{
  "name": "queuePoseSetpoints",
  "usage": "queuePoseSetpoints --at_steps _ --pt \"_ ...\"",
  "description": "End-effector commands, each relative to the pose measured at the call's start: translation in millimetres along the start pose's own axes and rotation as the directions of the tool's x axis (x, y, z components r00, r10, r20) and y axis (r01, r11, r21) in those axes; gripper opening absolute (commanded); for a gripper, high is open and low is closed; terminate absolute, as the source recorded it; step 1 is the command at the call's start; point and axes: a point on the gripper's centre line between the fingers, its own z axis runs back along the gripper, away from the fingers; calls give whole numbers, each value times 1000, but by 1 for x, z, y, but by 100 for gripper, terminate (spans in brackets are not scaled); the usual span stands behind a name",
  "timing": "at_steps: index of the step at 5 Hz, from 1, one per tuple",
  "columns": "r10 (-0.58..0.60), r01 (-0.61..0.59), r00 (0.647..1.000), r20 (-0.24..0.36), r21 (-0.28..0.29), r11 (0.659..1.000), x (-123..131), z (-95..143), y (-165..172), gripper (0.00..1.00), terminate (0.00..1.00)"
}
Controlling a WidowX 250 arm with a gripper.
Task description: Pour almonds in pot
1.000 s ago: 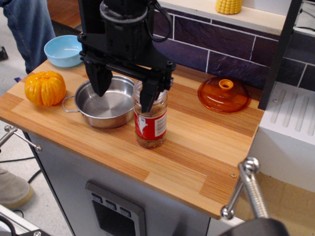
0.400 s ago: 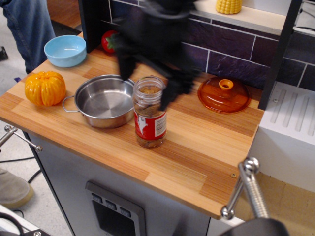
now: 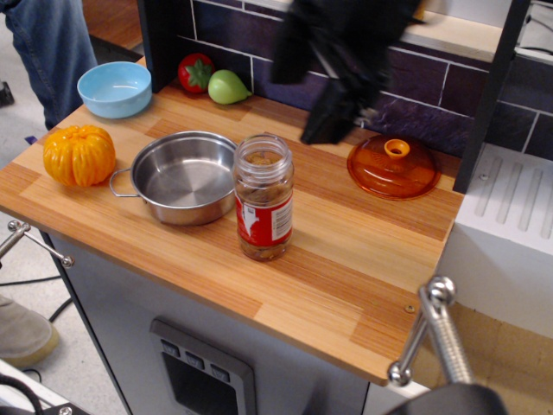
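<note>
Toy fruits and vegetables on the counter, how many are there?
3: an orange pumpkin at the left edge, and a red tomato beside a green pear at the back wall. The arm may hide more.

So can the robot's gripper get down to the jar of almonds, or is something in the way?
Probably yes. The jar of almonds stands upright with open counter around it and nothing over its top. The pot sits close on one side. The gripper is blurred, up and behind, apart from the jar.

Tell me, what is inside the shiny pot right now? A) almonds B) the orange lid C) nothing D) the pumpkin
C: the pot shows only its bare steel bottom, while the almonds sit in the upright jar beside it.
</note>
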Motion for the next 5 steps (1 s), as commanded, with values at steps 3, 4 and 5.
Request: queuePoseSetpoints --at_steps 3,4,5 --pt "-313 388 730 -607 -8 921 36 -40 -36 100 0" --pt "-203 358 727 -657 109 928 27 -55 -39 100 0" --pt "-121 316 710 -693 161 935 22 -64 -28 100 0"
